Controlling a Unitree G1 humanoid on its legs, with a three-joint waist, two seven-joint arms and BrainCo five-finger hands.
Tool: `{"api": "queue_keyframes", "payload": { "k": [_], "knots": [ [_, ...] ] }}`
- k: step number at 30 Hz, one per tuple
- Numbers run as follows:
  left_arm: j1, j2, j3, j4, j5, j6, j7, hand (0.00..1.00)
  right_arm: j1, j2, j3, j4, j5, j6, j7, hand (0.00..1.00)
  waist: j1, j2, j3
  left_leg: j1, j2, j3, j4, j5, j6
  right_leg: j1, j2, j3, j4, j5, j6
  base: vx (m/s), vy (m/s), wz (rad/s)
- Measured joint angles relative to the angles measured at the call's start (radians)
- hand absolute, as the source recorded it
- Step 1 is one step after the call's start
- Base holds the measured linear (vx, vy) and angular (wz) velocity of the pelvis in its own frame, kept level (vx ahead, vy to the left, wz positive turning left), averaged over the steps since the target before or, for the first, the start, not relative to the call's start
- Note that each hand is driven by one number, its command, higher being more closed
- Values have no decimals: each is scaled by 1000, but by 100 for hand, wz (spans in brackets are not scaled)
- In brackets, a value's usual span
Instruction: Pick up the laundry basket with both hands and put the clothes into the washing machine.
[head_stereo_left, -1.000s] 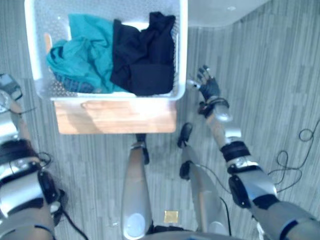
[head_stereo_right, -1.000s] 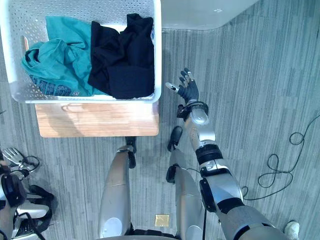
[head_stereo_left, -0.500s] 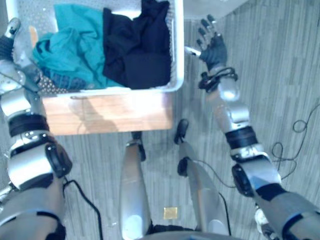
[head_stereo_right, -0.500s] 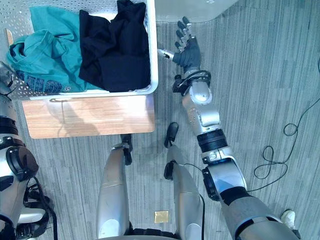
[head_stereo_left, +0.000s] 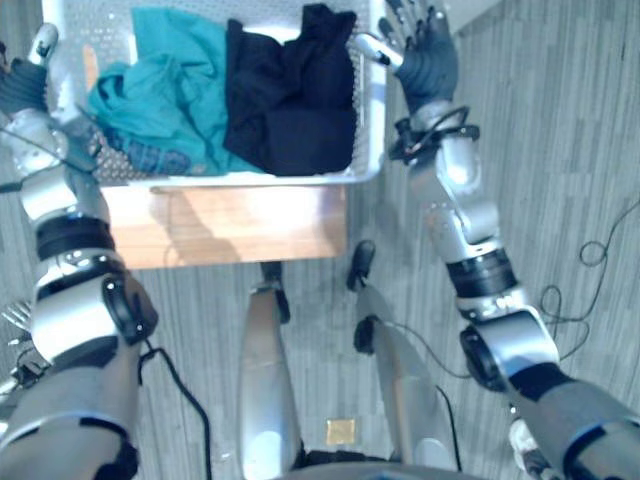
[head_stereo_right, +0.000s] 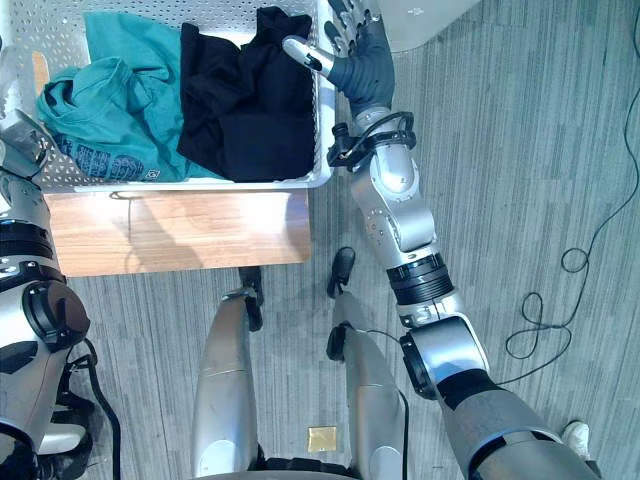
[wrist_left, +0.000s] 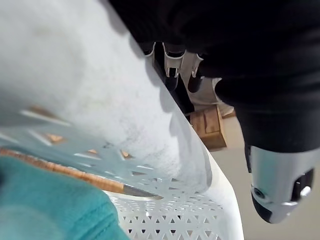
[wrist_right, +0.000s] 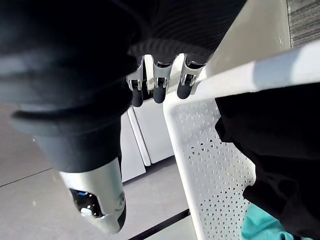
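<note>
A white perforated laundry basket (head_stereo_left: 250, 180) stands on a low wooden table (head_stereo_left: 230, 225). It holds a teal garment (head_stereo_left: 165, 90) on its left and black clothes (head_stereo_left: 290, 100) on its right. My right hand (head_stereo_left: 430, 65) is open at the basket's right rim, with the thumb (head_stereo_right: 305, 52) reaching over the edge and the fingers (wrist_right: 160, 82) straight outside the wall. My left hand (head_stereo_left: 22, 85) is open at the basket's left wall (wrist_left: 100, 100), fingers (wrist_left: 172, 65) outside it and the thumb (wrist_left: 280, 195) over the inside. The teal garment (wrist_left: 45, 205) lies close by.
The pale corner of a white appliance (head_stereo_right: 430, 15) lies just beyond the basket's far right. Grey striped floor (head_stereo_right: 520, 150) runs to the right of the table.
My right hand has risen from beside the basket's near corner to its right rim, thumb now over the edge. My left hand has come up against the left wall.
</note>
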Motion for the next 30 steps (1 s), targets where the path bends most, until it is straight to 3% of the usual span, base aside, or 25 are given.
{"api": "queue_keyframes", "payload": {
  "k": [9,16,22,30],
  "knots": [
    [-20,-11,-17,3,0,10,0,0,1,10,-1,17,-4,5,0,0,-4,-44,-25,6,-6,-13,-3,1,0,13,-2,-14,-1,0,0,12,7,4],
    [-20,-16,-21,2,0,12,1,0,3,11,-33,48,-14,16,-13,0,-10,-52,-30,14,-12,-15,-7,1,0,23,-7,-17,-6,-1,1,10,8,2],
    [-19,-17,-37,1,1,12,6,0,39,-7,-92,-70,-48,10,-48,0,-19,-53,-31,12,-19,-14,-6,0,0,23,-13,-18,-6,-5,6,0,0,0],
    [-19,-19,-37,-2,1,12,6,0,81,-39,-144,-87,-47,3,-68,0,-23,-67,-39,11,-18,-12,-4,0,1,21,-14,-17,-5,-11,15,0,0,0]
  ]
}}
